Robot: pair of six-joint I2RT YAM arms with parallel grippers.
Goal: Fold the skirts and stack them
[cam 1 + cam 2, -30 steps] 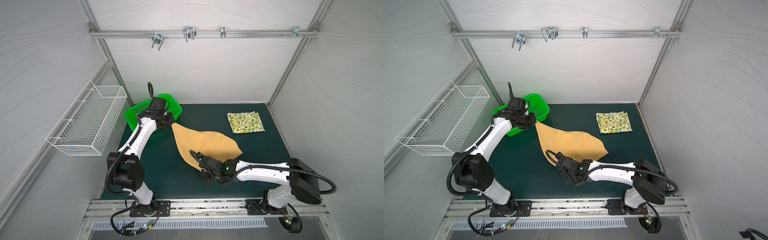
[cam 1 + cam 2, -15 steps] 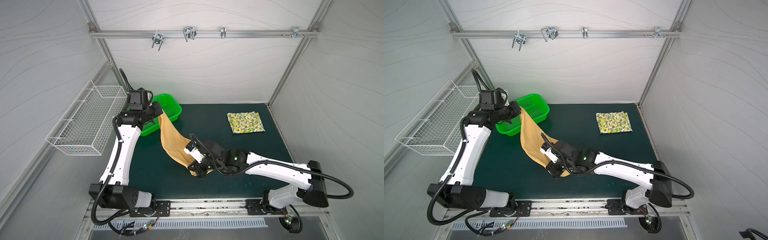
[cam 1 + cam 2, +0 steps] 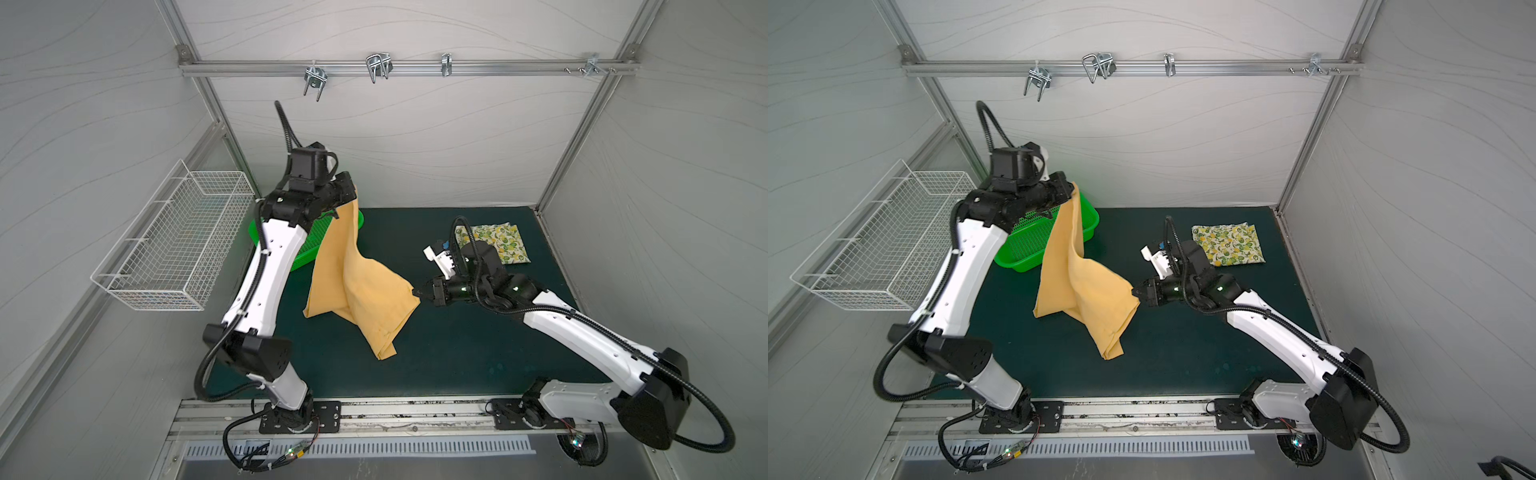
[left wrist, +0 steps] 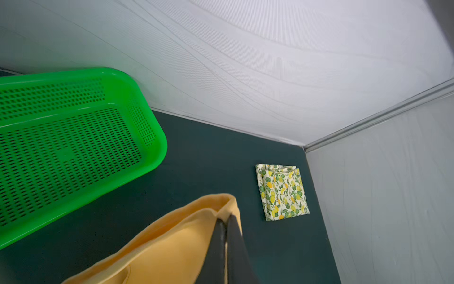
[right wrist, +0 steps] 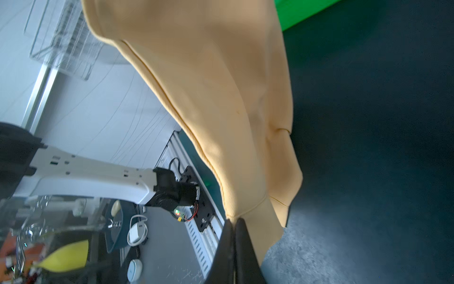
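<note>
Top views: both are showing the two arms reaching in from the near rail and holding one cloth up between them over the dark green desk (image 3: 457,357)
Left end effector (image 3: 351,192): it is sitting raised high at the back left, above the green basket (image 4: 161,147), with its jaws squeezed together and pinching the top corner of the mustard skirt (image 3: 361,286); the left wrist view is showing the two dark fingers (image 4: 235,241) pressing against each other on the doubled yellow edge
Right end effector (image 3: 417,293): it is pointing leftward, lower down and about mid-desk, with its jaws clamped together on another corner of the same skirt; the right wrist view is showing the hem running right into its tips
Mustard skirt: it is hanging in the air as a slack sheet, sloping from the high left grip down to the lower right grip, with a loose fold drooping toward the front; I cannot tell whether that lowest corner is brushing the desk
Lemon skirt (image 3: 1229,243): it is lying folded in a neat rectangle flat on the desk at the back right, well apart from the mustard one and just behind the right arm's wrist
Green basket: it is resting on the desk in the back left corner, partly hidden behind the left arm and the hanging cloth
Wire basket (image 3: 178,241): it is hanging on the left wall, off the desk
</note>
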